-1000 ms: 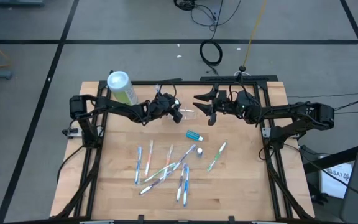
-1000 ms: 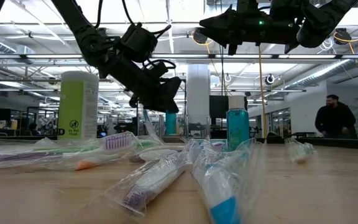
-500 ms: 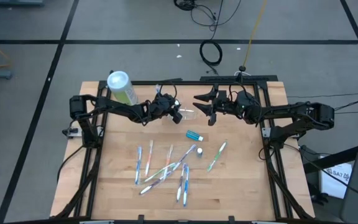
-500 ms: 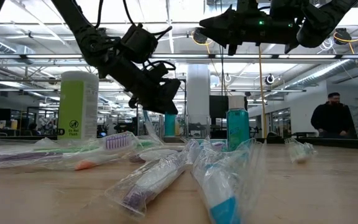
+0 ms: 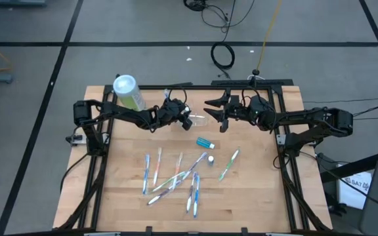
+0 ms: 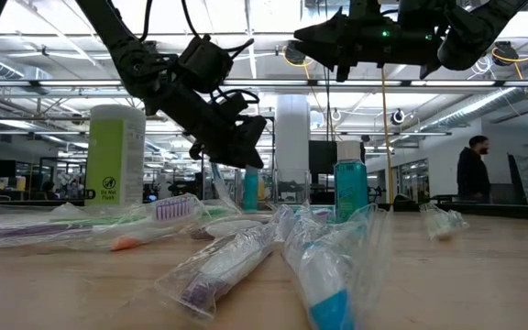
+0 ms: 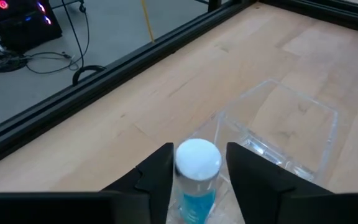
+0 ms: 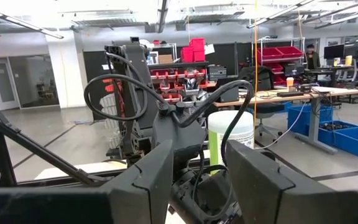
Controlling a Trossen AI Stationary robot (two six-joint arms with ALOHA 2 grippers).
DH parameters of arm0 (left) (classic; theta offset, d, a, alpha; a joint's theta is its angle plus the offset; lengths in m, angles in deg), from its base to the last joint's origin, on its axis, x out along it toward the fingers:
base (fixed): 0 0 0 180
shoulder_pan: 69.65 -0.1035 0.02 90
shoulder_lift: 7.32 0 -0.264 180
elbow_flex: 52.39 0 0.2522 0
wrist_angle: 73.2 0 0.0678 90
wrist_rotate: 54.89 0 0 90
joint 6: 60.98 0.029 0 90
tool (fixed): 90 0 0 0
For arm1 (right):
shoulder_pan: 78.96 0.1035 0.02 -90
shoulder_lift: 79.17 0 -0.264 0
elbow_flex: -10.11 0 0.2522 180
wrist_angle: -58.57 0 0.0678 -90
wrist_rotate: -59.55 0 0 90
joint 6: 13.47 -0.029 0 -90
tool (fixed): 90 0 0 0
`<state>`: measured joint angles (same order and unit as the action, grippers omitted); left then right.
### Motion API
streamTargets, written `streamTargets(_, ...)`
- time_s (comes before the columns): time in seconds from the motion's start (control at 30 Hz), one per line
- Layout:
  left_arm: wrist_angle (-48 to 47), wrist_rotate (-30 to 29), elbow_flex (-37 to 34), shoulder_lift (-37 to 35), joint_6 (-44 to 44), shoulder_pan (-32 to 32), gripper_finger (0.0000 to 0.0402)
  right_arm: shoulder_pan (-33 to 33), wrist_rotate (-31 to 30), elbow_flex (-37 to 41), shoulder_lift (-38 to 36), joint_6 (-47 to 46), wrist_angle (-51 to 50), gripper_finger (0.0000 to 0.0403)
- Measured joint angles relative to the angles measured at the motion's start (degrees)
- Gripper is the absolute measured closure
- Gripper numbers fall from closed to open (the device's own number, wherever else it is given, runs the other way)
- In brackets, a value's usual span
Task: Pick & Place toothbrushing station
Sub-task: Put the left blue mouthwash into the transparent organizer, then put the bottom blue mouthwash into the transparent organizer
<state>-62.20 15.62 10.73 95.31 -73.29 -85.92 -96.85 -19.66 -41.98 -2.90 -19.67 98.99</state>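
Left gripper [image 5: 186, 119] hovers low near the table's far side. Its two dark fingers flank the white cap of an upright teal bottle [image 7: 197, 158], with a sliver of gap on each side at cap height. I cannot tell whether they pinch the bottle lower down. The toothbrushing station [image 7: 284, 134] sits just ahead of the fingertips, touching or nearly touching the bottle. It is clear, colourless, hard plastic, boxy, with thin upright walls. The black frame rail [image 7: 104, 93] runs close beyond it, so there is little room on that side. Right gripper [image 5: 216, 113] hangs higher, facing the left one across the station, fingers spread and empty. Count: one station. Two teal bottles, the second [image 5: 205, 141] on the near side of both grippers. One green-and-white cylindrical canister [image 5: 126, 90] with a white lid, behind the left gripper beside its arm. One small white object [image 5: 210, 160]. About eight toothbrushes [image 5: 176, 176] in crinkled clear wrappers, overlapping, so the count is not exact. They lie well nearer than the grippers. The wooden table [image 5: 261, 190] is bare around the pile.
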Motion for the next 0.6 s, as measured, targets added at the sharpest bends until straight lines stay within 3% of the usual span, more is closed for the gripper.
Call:
streamTargets(0.2,-0.09,0.00,0.00,0.00,0.00,0.00,0.0219,0.00,0.00,-0.01,0.00,0.00,-0.03,0.0261)
streamTargets(0.6,2.23,-0.04,0.02,-1.40,3.62,0.26,0.0217,0.00,0.02,0.00,0.00,-0.15,-0.91,0.0261)
